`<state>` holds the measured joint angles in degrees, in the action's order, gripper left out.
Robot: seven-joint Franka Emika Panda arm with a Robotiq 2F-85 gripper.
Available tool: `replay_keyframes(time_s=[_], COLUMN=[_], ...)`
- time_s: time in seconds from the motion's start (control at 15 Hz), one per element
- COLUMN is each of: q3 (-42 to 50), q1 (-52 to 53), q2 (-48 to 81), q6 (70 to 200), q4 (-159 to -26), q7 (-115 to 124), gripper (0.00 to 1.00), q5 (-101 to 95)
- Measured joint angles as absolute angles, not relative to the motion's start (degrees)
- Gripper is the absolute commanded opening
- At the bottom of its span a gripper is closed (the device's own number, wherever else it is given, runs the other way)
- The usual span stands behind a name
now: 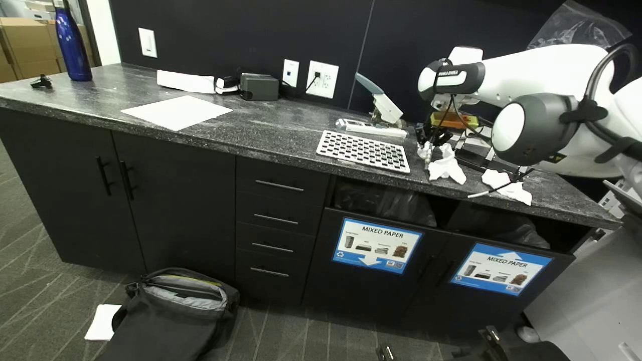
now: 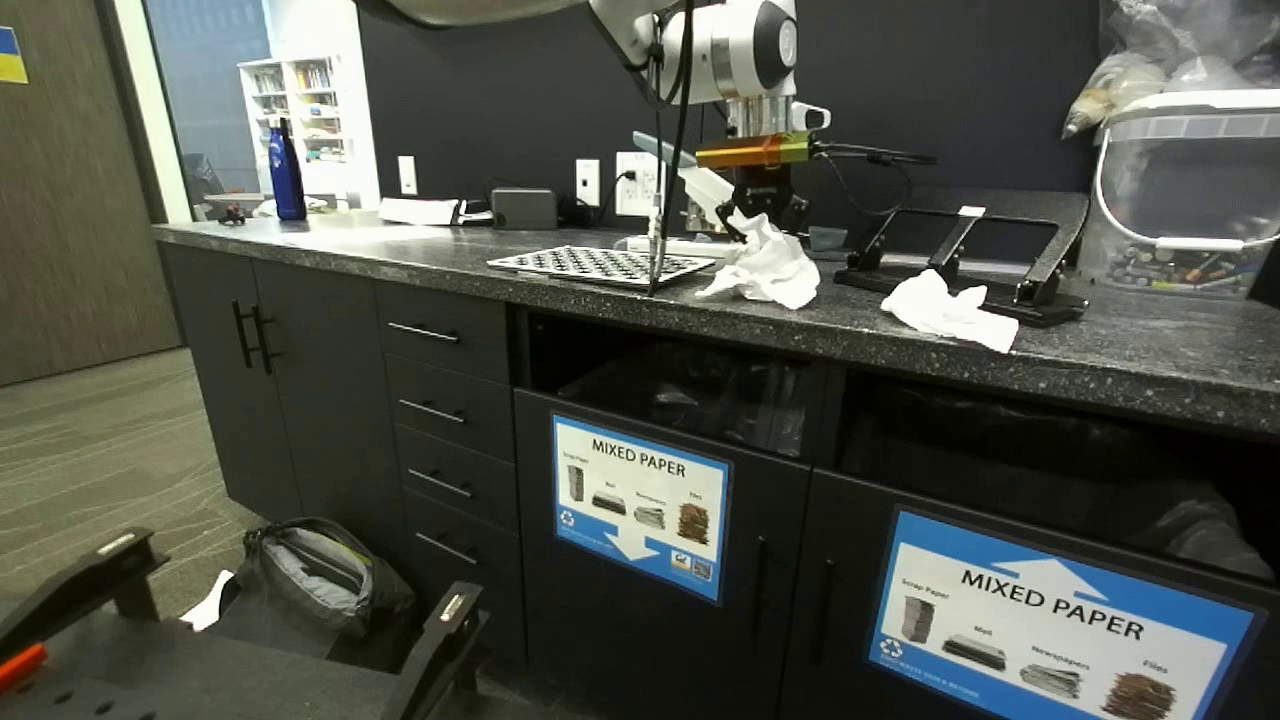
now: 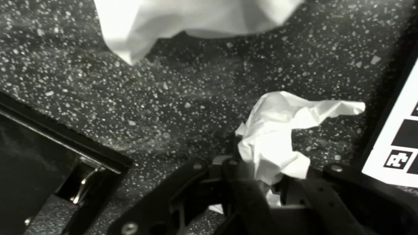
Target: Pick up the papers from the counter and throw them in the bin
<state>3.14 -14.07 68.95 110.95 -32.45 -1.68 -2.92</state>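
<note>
My gripper (image 1: pixel 427 140) is low over the dark speckled counter (image 1: pixel 281 133). In the wrist view the gripper's fingers (image 3: pixel 267 178) are closing around a crumpled white paper (image 3: pixel 269 143), which sticks out past the fingertips. A second paper (image 1: pixel 446 166) lies just in front, near the counter's edge; it also shows at the top of the wrist view (image 3: pixel 199 18). A third paper (image 1: pixel 506 186) lies farther along, by the laptop stand. In an exterior view the front paper (image 2: pixel 768 270) partly hides the fingertips. The bins show as liner-filled openings (image 1: pixel 383 200) under the counter.
A checkered mat (image 1: pixel 363 150) and a white stapler-like tool (image 1: pixel 376 128) are beside the gripper. A black stand (image 2: pixel 960 250) and a clear bucket (image 2: pixel 1180 200) stand on the other side. A flat white sheet (image 1: pixel 178 111) and a blue bottle (image 1: pixel 72 45) are farther along the counter.
</note>
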Motion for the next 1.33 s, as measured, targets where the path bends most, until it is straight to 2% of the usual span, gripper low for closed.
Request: replay_keyframes(time_s=[0.53,1.0,1.33], q3=[3.5,3.9,4.6], q1=[-4.9,1.9,3.2], q2=[65.0,56.6,52.4], q6=[102.8,75.1,64.1], q4=[-31.8,-36.4,-46.8], q7=[1.0,2.9,4.5], gripper=[0.11,0.1,0.1], q5=[-4.1,-6.2,-8.2])
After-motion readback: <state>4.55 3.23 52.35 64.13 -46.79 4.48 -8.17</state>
